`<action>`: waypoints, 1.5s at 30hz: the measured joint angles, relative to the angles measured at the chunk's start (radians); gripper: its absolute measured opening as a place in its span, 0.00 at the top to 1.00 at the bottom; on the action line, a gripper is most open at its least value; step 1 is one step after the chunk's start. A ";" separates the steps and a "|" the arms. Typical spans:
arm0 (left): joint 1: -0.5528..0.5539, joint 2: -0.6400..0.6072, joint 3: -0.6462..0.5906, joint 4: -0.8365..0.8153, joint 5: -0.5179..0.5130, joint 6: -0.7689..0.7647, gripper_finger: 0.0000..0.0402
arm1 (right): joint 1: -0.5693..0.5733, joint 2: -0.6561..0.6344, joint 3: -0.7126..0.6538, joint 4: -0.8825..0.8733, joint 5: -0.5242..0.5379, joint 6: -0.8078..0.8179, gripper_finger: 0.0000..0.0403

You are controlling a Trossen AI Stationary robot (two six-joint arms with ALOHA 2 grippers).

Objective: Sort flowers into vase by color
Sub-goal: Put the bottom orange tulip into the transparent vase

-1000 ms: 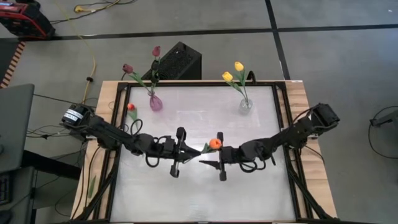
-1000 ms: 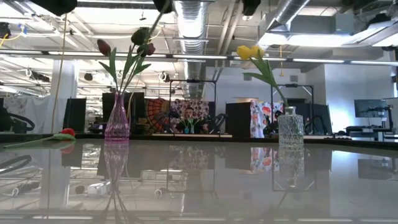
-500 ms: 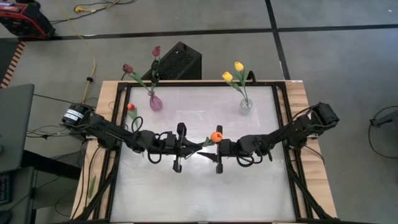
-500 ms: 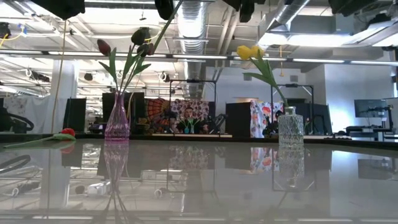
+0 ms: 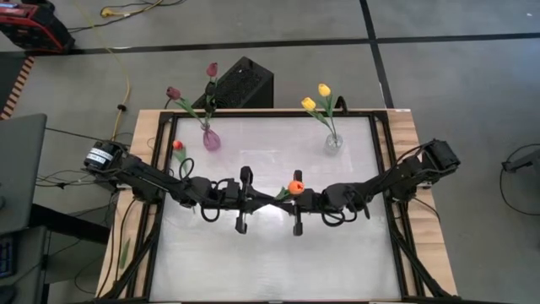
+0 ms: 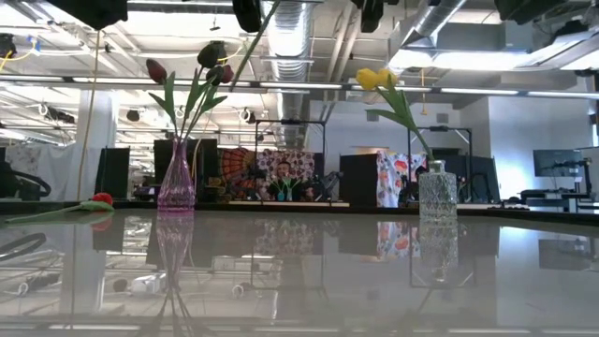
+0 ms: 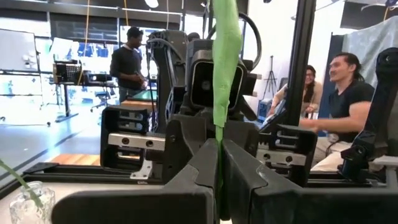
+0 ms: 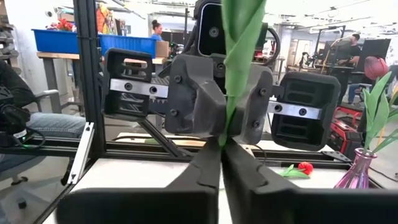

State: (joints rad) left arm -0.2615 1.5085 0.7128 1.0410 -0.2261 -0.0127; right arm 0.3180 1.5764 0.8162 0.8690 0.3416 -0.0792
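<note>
Orange tulip being passed between both grippers above mid-table

The table (image 5: 337, 262) is being worked near its centre, where the left gripper (image 5: 242, 201) and right gripper (image 5: 297, 205) are meeting nose to nose, both clenched on the green stem (image 7: 219, 93) of the orange tulip (image 5: 294, 186). The purple vase (image 5: 211, 139) with maroon tulips (image 5: 173, 93) is sitting toward the far left corner, the clear vase (image 5: 333, 141) with yellow tulips (image 5: 323, 89) toward the far right; a red tulip (image 5: 178, 145) is lying at the left edge. One grip should be released only once the other is judged firm, and slowly, so the thin stem is not being bent or dropped.
</note>
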 joint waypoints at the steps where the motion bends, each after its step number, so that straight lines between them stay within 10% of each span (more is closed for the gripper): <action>1: 0.000 0.000 0.000 -0.003 0.000 -0.001 1.00 | 0.000 0.000 0.000 -0.001 0.000 0.000 0.94; 15: -0.001 -0.134 0.000 -0.295 -0.141 -0.006 0.67 | 0.089 -0.209 -0.015 -0.410 0.127 0.039 0.95; 26: -0.005 -0.260 0.001 -0.653 -0.097 -0.087 0.60 | 0.130 -0.648 -0.171 -0.956 0.645 0.342 0.96; 45: -0.006 -0.180 0.000 -0.613 -0.088 -0.082 0.60 | -0.306 -1.001 -0.187 -1.209 0.567 0.338 0.96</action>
State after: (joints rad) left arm -0.2680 1.3281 0.7128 0.4279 -0.3144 -0.0946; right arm 0.0123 0.5758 0.6287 -0.3397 0.9086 0.2590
